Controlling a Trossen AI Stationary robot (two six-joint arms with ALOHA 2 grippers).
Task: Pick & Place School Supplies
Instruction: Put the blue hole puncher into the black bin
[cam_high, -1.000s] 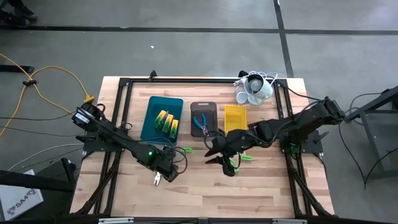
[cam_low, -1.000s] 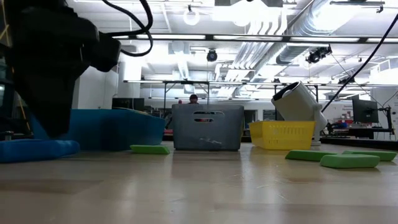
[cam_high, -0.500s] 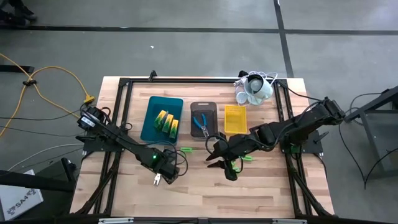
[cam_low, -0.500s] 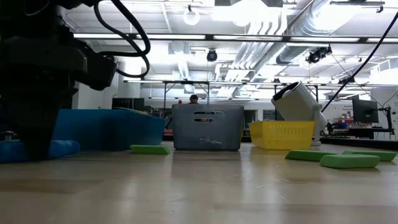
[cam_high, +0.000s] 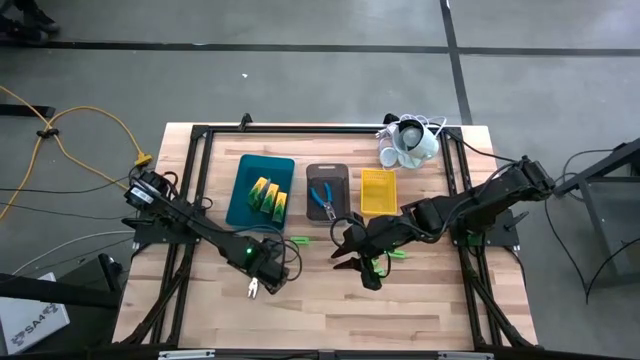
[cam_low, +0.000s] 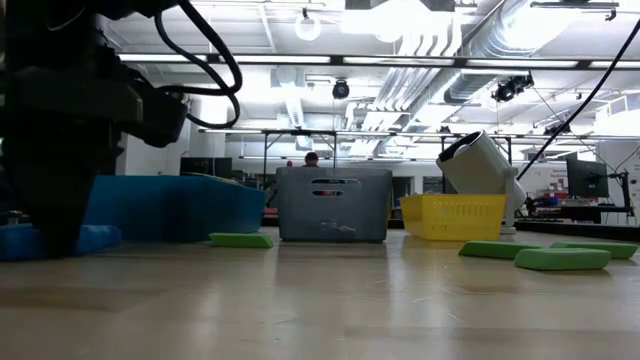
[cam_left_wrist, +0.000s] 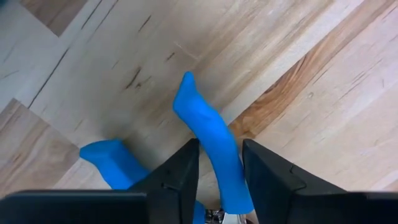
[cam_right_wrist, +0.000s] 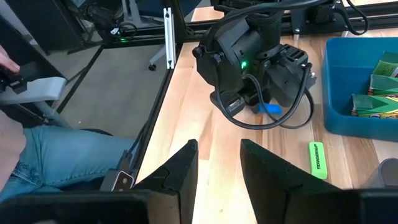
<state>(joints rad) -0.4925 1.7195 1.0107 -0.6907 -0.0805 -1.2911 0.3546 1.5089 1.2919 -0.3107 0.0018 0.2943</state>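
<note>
The left gripper (cam_left_wrist: 217, 171) is down at the counter (cam_high: 420, 300), near its front left part, with its two dark fingers (cam_left_wrist: 177, 177) set on either side of one blue handle of a plier-like tool (cam_left_wrist: 208, 149) lying on the wood; whether the fingers already press on that handle cannot be told. The tool's other blue handle lies beside, outside the fingers. In the high view the tool's pale tip (cam_high: 252, 290) pokes out from under the gripper.

The right gripper (cam_high: 362, 262) hovers over the middle of the counter, its fingers parted and holding nothing. A green stick (cam_high: 298, 241) lies between the two arms, and more green sticks (cam_low: 560, 258) lie near the right gripper.

Behind them stand three trays: the teal tray (cam_high: 243, 180) holds the yellow-and-green boxes (cam_high: 268, 198), the grey tray (cam_high: 310, 172) holds a second blue-handled tool (cam_high: 322, 197), and the yellow tray (cam_high: 378, 190) stands to its right. A person's leg in jeans (cam_right_wrist: 56, 158) shows beside the counter
</note>
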